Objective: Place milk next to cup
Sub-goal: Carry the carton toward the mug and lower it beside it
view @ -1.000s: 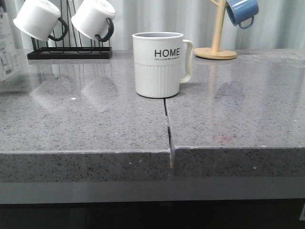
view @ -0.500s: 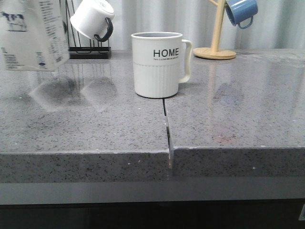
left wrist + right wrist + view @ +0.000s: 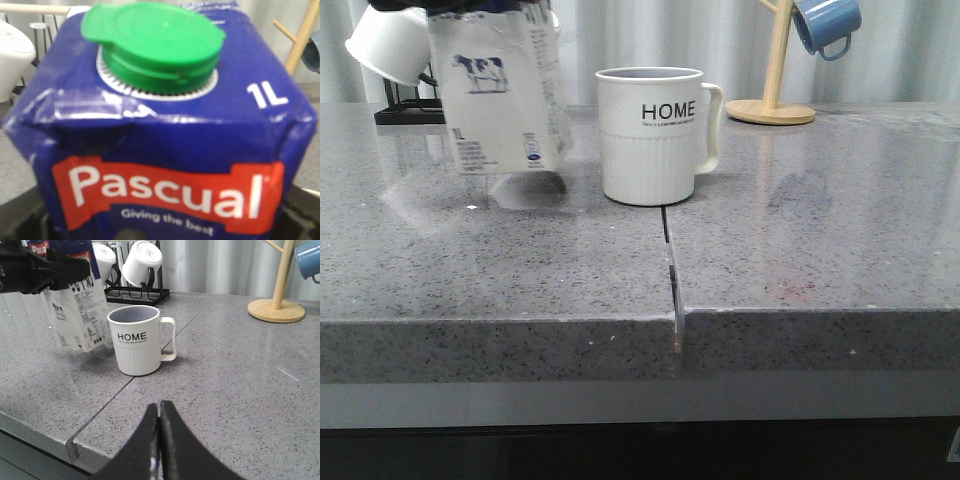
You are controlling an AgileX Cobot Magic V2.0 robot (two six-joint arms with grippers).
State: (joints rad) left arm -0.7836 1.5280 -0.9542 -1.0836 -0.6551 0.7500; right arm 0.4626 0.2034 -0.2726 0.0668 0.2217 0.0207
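Observation:
The milk (image 3: pixel 500 95) is a carton with a white lower part and a cow picture. It hangs tilted just above the grey counter (image 3: pixel 520 270), left of the cup and apart from it. The cup (image 3: pixel 653 135) is a cream mug reading "HOME", upright, with its handle to the right. My left gripper (image 3: pixel 52 269) is shut on the milk's blue top. In the left wrist view the milk (image 3: pixel 165 140) fills the frame, with a green cap (image 3: pixel 155 45). My right gripper (image 3: pixel 159 412) is shut and empty, high over the counter's front edge, short of the cup (image 3: pixel 139 342).
A black rack (image 3: pixel 145 292) with white mugs (image 3: pixel 142 262) stands at the back left. A wooden mug tree (image 3: pixel 775 70) holding a blue mug (image 3: pixel 828 25) stands at the back right. A seam (image 3: pixel 672 265) runs across the counter from the cup to the front edge.
The milk has come in from the left edge of the front view and moved right toward the cup, now covering part of the rack. The cup has not moved.

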